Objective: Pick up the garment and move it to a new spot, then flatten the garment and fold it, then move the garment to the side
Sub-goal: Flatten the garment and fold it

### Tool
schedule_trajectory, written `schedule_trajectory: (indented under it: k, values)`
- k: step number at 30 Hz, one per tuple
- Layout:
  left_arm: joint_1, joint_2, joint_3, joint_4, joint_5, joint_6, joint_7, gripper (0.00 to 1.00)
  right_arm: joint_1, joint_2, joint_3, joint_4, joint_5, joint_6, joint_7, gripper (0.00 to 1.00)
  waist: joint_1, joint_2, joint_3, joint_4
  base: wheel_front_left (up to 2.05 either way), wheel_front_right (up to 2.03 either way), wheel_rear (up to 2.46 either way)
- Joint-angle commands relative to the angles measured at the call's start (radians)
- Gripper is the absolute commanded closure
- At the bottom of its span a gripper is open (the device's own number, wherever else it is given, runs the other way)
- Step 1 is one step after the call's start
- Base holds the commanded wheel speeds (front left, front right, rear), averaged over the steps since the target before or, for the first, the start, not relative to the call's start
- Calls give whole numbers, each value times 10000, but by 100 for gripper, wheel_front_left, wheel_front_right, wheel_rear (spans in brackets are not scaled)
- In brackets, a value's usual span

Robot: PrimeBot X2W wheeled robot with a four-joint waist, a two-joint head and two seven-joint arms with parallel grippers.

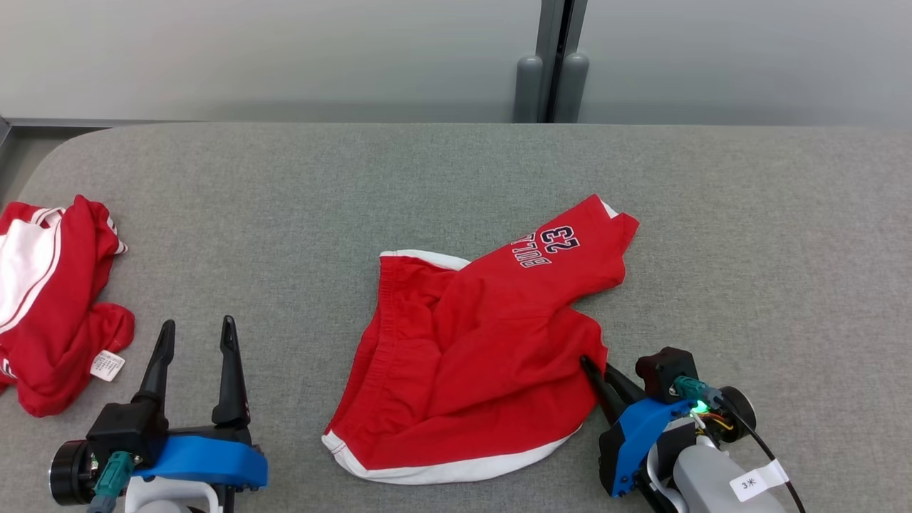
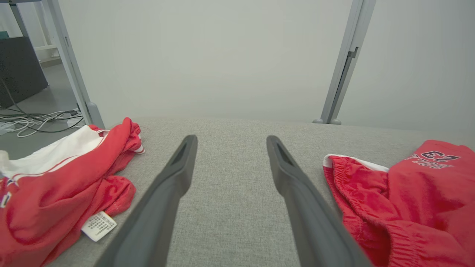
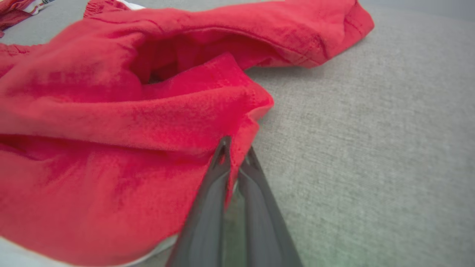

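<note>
Flattening step, I judge: my right jaws clamp the shorts (image 1: 470,356), left jaws apart; next, pull the leg outward.

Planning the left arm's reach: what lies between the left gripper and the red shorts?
Nothing: the grey table between the left gripper and the red shorts is bare, as the head view shows.

Pale grey wall (image 1: 285,57), grey metal post (image 1: 552,60), grey fabric tabletop (image 1: 456,171), cables (image 2: 37,122) on floor (image 2: 41,98)
</note>
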Motion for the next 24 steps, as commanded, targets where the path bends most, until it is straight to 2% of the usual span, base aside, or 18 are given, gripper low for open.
schedule_trajectory:
  k: [1, 5, 13, 23, 24]
  values:
    - [-2, 47, 6, 35, 0, -13, -27, 0, -31, 0, 49, -25, 125, 1, -70, 100, -1, 0, -98, -60, 0, 0, 0]
    - [253, 8, 12, 94, 35, -13, -27, 0, 558, -198, -79, -674, 161, 1, -73, 100, -1, 0, -375, -163, 0, 0, 0]
    - [490, -56, 63, 78, 28, -13, -28, 0, 2880, -552, -1018, -3197, -249, 1, 63, 100, -1, 0, -690, -343, 0, 0, 0]
    - [548, -70, 99, 67, 59, -13, -28, 0, 5665, -366, -2258, -7478, -699, 1, 2637, 100, -1, 0, -770, -580, 0, 0, 0]
    - [535, -73, 87, 79, 61, -13, -27, 0, 5812, -385, -2352, -7731, -802, 1, 2808, 62, -1, 0, -781, -578, 0, 0, 0]
